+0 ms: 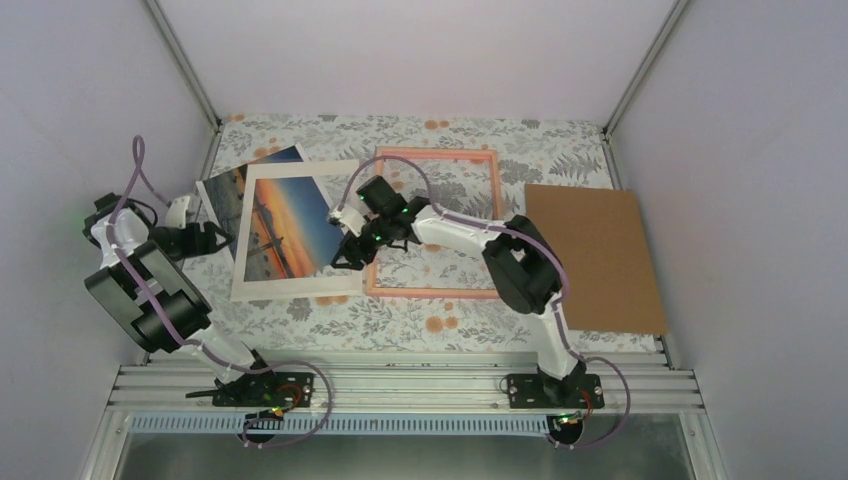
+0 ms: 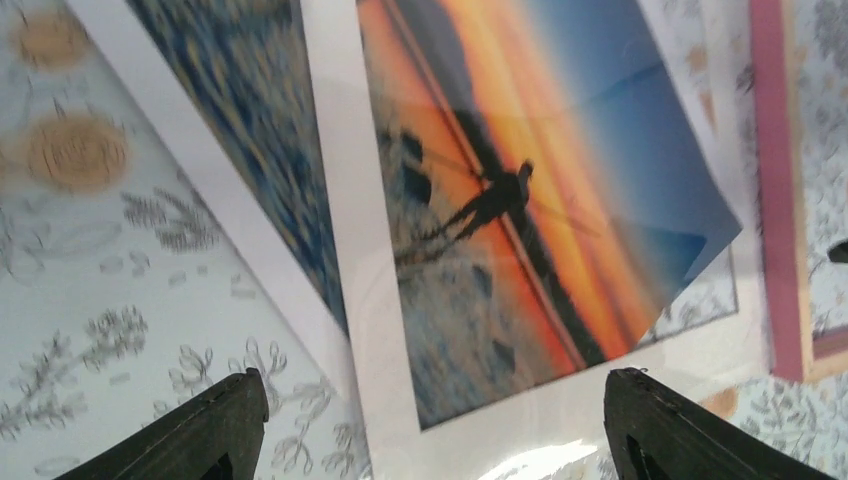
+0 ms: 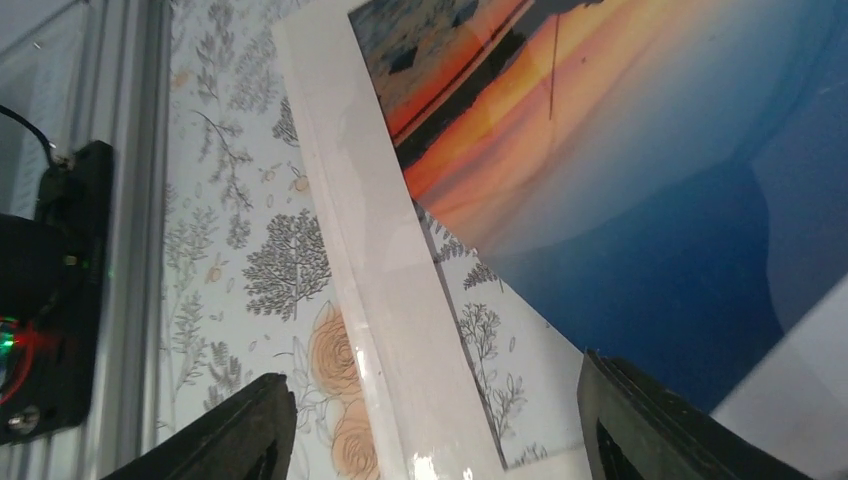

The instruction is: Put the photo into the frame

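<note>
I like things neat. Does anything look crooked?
Yes. The photo lies crooked against the white mat board: one corner pokes out past its far left corner, and tablecloth shows inside its window. It is not in the pink frame yet.

The glossy sunset photo (image 1: 290, 225) lies slightly skewed just left of the thin pink frame (image 1: 435, 152), flat on the floral table (image 1: 400, 325).

L hand (image 2: 435, 376), R hand (image 3: 432, 368): both jaws wide.
</note>
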You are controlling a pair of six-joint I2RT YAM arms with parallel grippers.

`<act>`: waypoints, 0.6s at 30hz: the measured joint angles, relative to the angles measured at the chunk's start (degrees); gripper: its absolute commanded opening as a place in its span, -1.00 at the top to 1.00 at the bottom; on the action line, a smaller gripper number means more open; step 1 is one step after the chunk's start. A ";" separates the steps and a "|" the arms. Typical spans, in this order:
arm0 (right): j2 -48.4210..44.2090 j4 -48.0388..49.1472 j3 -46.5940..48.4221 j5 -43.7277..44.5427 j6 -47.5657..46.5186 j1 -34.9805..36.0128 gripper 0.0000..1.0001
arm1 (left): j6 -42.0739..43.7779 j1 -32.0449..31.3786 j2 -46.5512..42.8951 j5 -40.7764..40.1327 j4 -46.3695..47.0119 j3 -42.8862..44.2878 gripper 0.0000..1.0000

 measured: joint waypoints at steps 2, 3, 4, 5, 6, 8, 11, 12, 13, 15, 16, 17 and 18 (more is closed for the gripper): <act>2.64 0.09 1.64 1.16 0.35 1.25 -0.31 | 2.12 1.51 0.50 -0.72 -0.74 -1.62 -0.65; 3.67 0.09 2.01 1.84 0.46 1.81 -0.30 | 3.21 2.19 0.66 -1.01 -1.09 -2.43 -0.64; 4.59 0.13 2.14 2.32 0.59 2.23 -0.29 | 4.00 2.73 0.81 -1.22 -1.29 -3.10 -0.63; 5.46 0.04 2.19 2.84 0.74 2.60 -0.28 | 4.94 3.30 0.92 -1.44 -1.49 -3.91 -0.63; 6.34 -0.07 2.19 3.32 0.94 2.91 -0.28 | 5.70 3.85 1.05 -1.70 -1.57 -4.61 -0.63; 7.98 -0.17 2.19 3.98 1.27 3.23 -0.27 | 6.93 4.66 1.46 -2.12 -1.60 -5.86 -0.58; 9.46 0.68 2.62 4.50 1.53 3.52 -0.25 | 8.09 5.09 3.08 -2.36 -1.49 -7.23 -0.54; 9.53 0.74 2.78 4.57 1.64 3.54 -0.24 | 8.39 5.09 3.87 -2.45 -1.29 -7.69 -0.54; 9.73 0.81 2.84 4.74 1.75 3.54 -0.23 | 8.63 5.09 4.57 -2.54 -1.11 -8.15 -0.54; 10.21 1.57 3.15 4.70 1.90 3.54 -0.23 | 9.03 5.07 5.62 -2.71 -0.42 -9.18 -0.52; 10.47 1.99 3.28 4.70 1.92 3.56 -0.23 | 9.14 5.09 6.19 -3.04 -0.15 -9.64 -0.51; 10.71 2.40 3.43 4.70 1.97 3.56 -0.22 | 9.18 5.09 6.62 -3.19 -0.02 -9.90 -0.49; 10.97 2.78 3.61 4.70 1.97 3.61 -0.22 | 9.20 5.09 7.17 -3.41 0.26 -10.10 -0.47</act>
